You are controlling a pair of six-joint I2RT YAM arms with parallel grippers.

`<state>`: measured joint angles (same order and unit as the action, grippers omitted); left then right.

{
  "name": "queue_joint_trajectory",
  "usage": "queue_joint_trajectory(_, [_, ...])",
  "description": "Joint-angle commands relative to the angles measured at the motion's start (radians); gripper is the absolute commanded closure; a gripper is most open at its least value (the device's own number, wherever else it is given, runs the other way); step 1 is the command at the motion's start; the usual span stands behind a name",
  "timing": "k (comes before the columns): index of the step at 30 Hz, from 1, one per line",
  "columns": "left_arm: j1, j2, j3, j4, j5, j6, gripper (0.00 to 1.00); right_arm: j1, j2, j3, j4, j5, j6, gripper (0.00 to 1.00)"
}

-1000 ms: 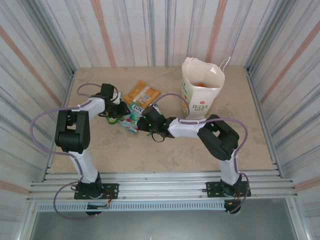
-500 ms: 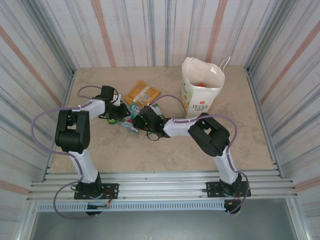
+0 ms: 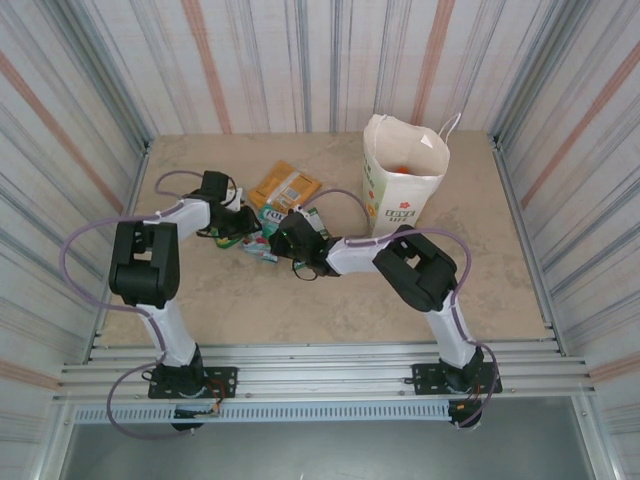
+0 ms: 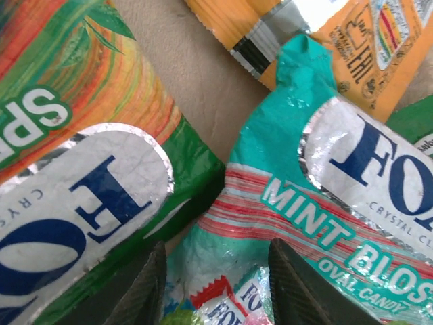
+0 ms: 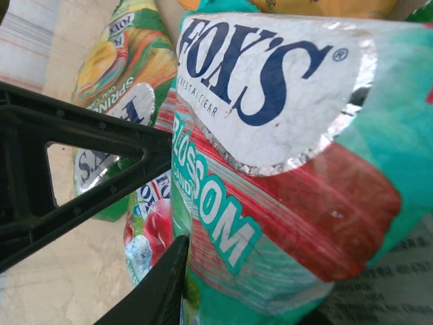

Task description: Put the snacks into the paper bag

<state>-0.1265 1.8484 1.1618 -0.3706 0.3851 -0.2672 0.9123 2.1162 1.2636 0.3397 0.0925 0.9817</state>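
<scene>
We see the paper bag (image 3: 405, 185) standing upright with its mouth open on the tabletop (image 3: 480, 280), something small and red-orange showing inside it. The snacks (image 3: 268, 222) lie in a loose cluster on the tabletop, near the bag and to its left in the overhead view. An orange packet (image 3: 285, 187) (image 4: 379, 47) lies at the far edge of the cluster, about level with the bag's front. Both arms reach into the cluster from opposite sides. The left fingers (image 3: 238, 226) (image 4: 145, 294) stand spread, with the lower end of a teal mint packet (image 4: 318, 203) (image 5: 270, 169) lying between them; we cannot tell whether they touch it. A green-and-orange packet (image 4: 81, 156) (image 5: 122, 74) lies just beside the mint packet, on the side away from the bag. The right fingers (image 3: 287, 240) (image 5: 162, 284), coming from the bag's side, pinch the mint packet: one finger presses its crumpled side, the other sits mostly hidden behind it.
</scene>
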Motion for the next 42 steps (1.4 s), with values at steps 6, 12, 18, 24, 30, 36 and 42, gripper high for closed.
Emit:
queue_joint_trajectory(6, [-0.018, -0.201, -0.006, -0.063, -0.004, -0.034, 0.48, 0.024, -0.225, -0.098, -0.028, 0.114, -0.191, 0.82])
queue_joint_trajectory(12, [-0.056, -0.3, 0.032, -0.088, -0.016, -0.034, 0.45, 0.03, -0.387, -0.111, -0.128, 0.147, -0.366, 0.84])
queue_joint_trajectory(18, [-0.109, -0.353, 0.103, -0.096, -0.017, -0.03, 0.44, 0.002, -0.559, -0.063, -0.294, 0.186, -0.608, 0.86])
queue_joint_trajectory(24, [-0.177, -0.351, 0.191, -0.091, -0.026, -0.027, 0.44, -0.094, -0.69, 0.039, -0.428, 0.177, -0.785, 0.88])
queue_joint_trajectory(30, [-0.242, -0.301, 0.278, -0.082, -0.023, -0.015, 0.44, -0.213, -0.768, 0.178, -0.54, 0.135, -0.931, 0.89])
queue_joint_trajectory(36, [-0.302, -0.218, 0.352, -0.078, -0.007, -0.01, 0.44, -0.382, -0.78, 0.339, -0.665, 0.053, -1.01, 0.91])
queue_joint_trajectory(42, [-0.342, -0.158, 0.398, -0.077, 0.004, -0.012, 0.44, -0.541, -0.757, 0.438, -0.759, -0.028, -1.004, 0.9])
